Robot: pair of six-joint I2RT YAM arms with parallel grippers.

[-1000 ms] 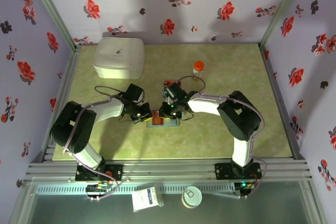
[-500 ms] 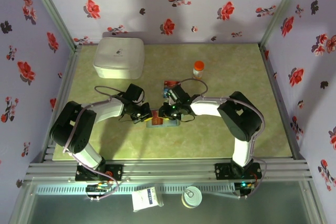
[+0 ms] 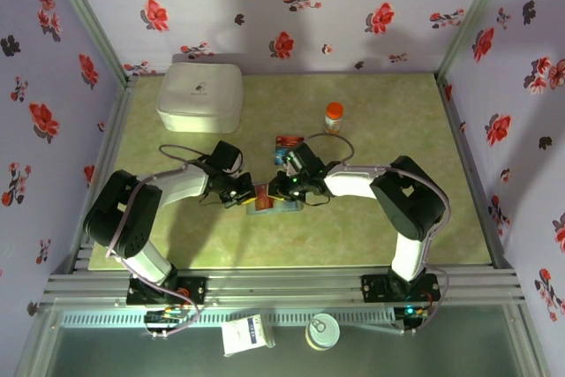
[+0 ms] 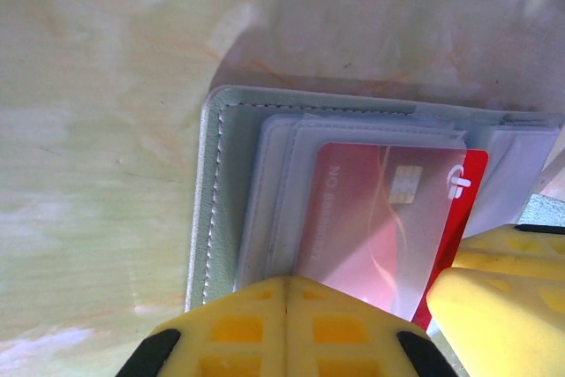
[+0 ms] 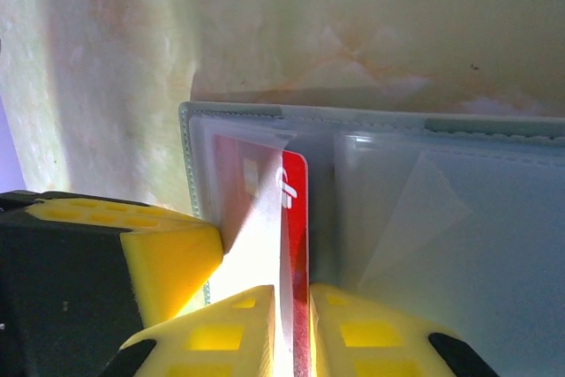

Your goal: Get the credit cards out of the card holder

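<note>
Looking at the middle of the counter (image 3: 397,121), you have the card holder (image 4: 221,192) lying open and flat; your left end effector (image 4: 287,287) is clenched, pads pressed together, down on the holder's near edge; your right end effector (image 5: 292,296) is part open around the red credit card's edge, not yet grasping it; the card sits partly out of its clear sleeve.
</note>
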